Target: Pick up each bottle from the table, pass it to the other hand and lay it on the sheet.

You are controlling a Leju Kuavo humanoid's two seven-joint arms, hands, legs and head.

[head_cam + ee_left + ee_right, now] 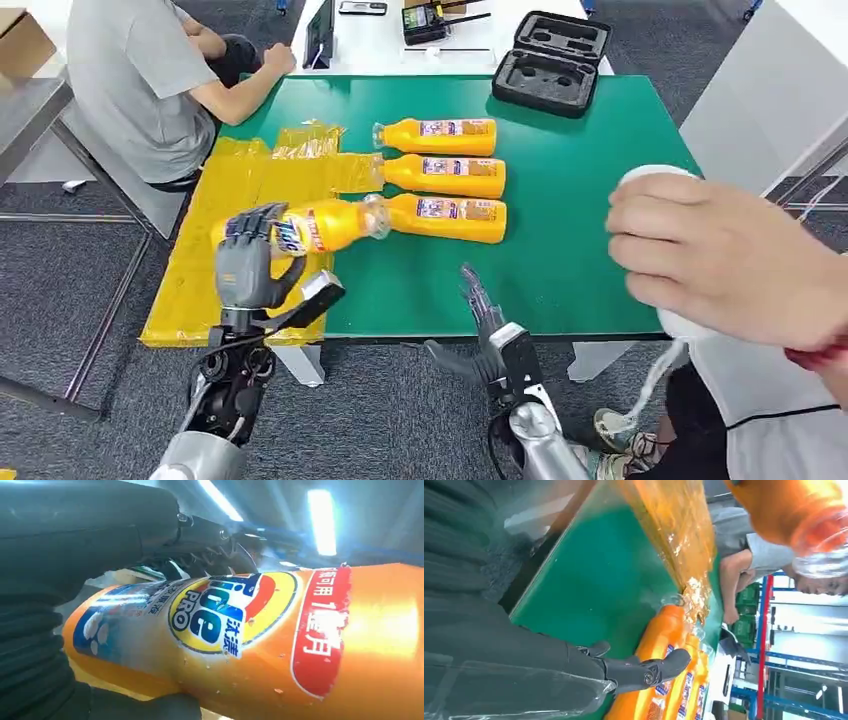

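My left hand grips an orange bottle by its base end and holds it level above the yellow sheet, its clear cap pointing right. The left wrist view shows that bottle's blue and red label up close, with dark fingers wrapped over it. Three more orange bottles lie side by side on the green table: far, middle and near. My right hand is at the table's front edge, holding nothing, fingers straight and apart.
A person's hand with a white object fills the right foreground. Another person in a grey shirt sits at the table's far left. A black open case lies at the back. The sheet hangs over the table's left edge.
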